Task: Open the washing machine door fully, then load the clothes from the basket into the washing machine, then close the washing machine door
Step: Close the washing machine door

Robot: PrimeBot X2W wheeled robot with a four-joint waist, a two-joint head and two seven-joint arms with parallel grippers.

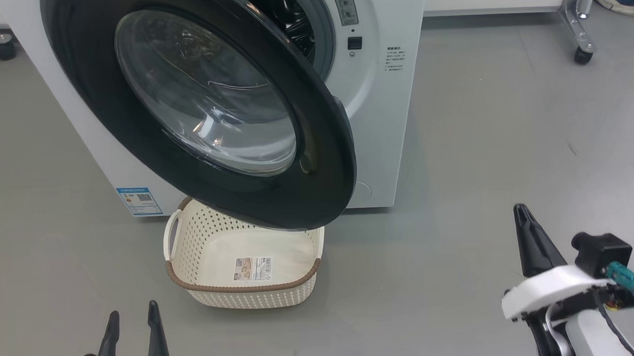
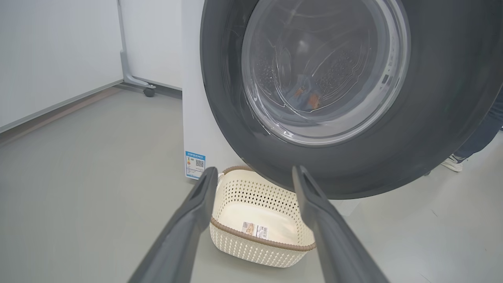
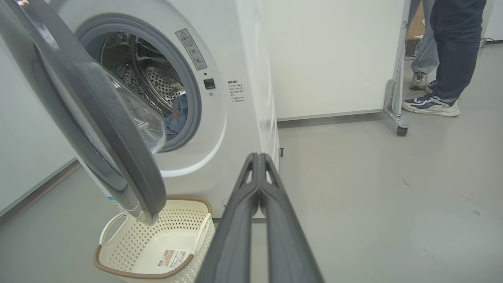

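**Inspector:** Location of the clothes?
**Assessor:** The clothes [image 3: 177, 114] lie inside the drum. The basket [image 1: 241, 289] on the floor holds only its barcode label [image 1: 253, 268]. Loading is judged complete.
**Inspector:** Door?
**Assessor:** The washing machine door [image 1: 207, 108] stands ajar, overhanging the basket and probably awaiting closure.
**Inspector:** End effectors?
**Assessor:** The left end effector [image 1: 133, 309] is spread wide and empty. The right end effector [image 3: 258, 157] is pressed together on nothing. Both are clear of the door.
**Inspector:** Markings?
**Assessor:** There is a blue QR sticker [image 1: 139, 201] low on the washing machine [image 1: 384, 116] and a warning label [image 3: 191, 49] by the gasket. The print is illegible.
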